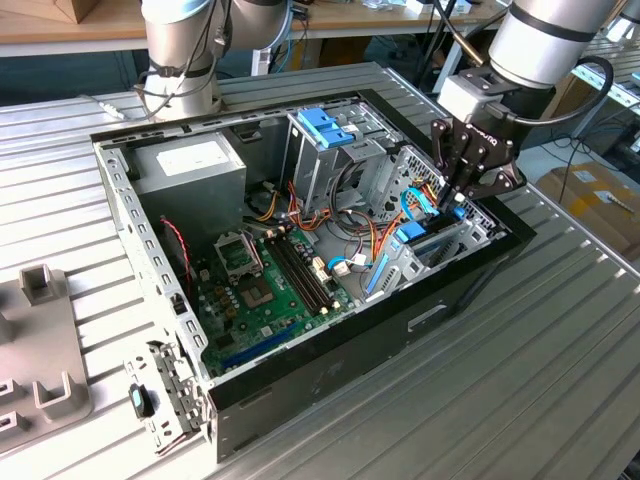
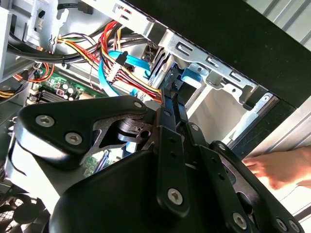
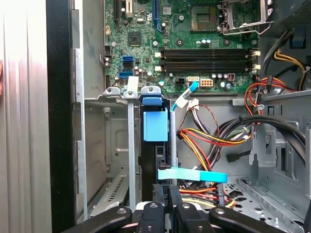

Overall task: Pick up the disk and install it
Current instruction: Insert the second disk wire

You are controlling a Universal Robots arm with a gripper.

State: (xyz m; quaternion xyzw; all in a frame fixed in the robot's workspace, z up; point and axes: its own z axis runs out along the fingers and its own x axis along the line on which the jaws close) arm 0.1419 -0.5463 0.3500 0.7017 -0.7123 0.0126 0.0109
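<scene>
The disk stands on edge in the drive bay at the case's end on the exterior view's right, its light blue carrier facing the motherboard. In the second wrist view the carrier sits between the bay's metal walls. My gripper reaches down into that bay from above. Its fingers lie close together, shut, with their tips at the disk's upper edge. Whether anything is pinched between them is hidden.
The open computer case lies on a ribbed metal table. A tall drive cage with a blue bracket stands mid-case. Loose coloured cables and a flat blue cable crowd the bay. A person's hand rests outside the case wall.
</scene>
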